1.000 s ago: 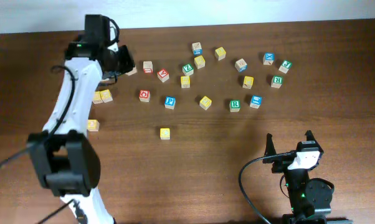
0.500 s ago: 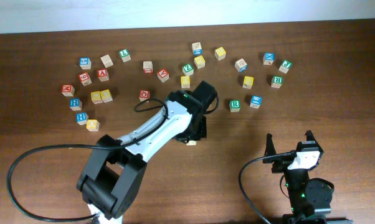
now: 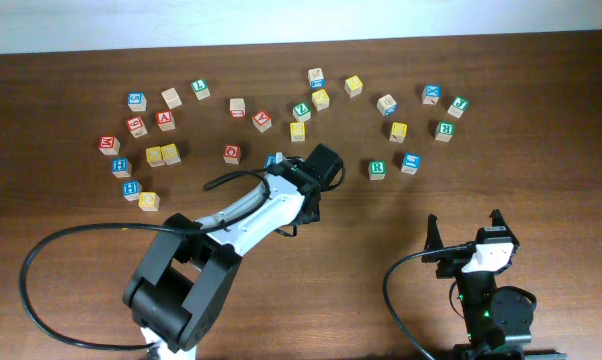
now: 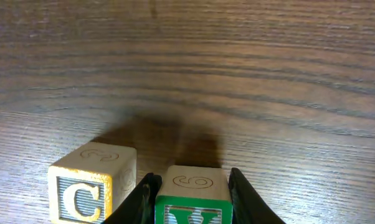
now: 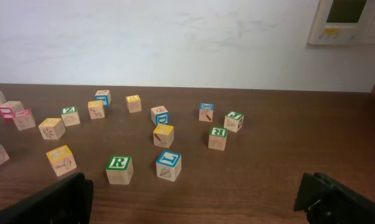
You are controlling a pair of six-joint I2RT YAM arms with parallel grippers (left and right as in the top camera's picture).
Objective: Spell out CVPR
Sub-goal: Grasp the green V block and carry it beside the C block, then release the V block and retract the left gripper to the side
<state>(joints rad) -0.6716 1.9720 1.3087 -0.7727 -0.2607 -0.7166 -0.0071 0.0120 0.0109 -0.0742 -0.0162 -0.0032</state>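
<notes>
Fingers [image 4: 145,198] of the left hand [image 4: 193,196] are clenched on the green V cube [image 4: 194,186], one dark pad against each side face, with the cube's pale top and green-framed front showing between them at the bottom edge of the left wrist view. The yellow-faced C cube [image 4: 91,186] stands upright on the surface [image 3: 311,300] just beside it, on the far side of one finger. Whether the two cubes touch cannot be told, nor whether the V cube rests on the wood or is lifted off it. From overhead, the left arm [image 3: 251,210] reaches across the middle of the surface and hides both cubes beneath its wrist. The blue P cube [image 3: 271,159] peeks out right at the arm's far edge, only partly visible. The green R cube [image 3: 377,169] sits well apart from the arm, toward the right side, with its letter facing the right wrist camera [image 5: 119,169]. The other lettered cubes [image 3: 353,84] lie scattered in a loose arc along the far part of the surface. The right hand [image 3: 465,232] is released near the front edge, its fingers spread wide with nothing between them.
</notes>
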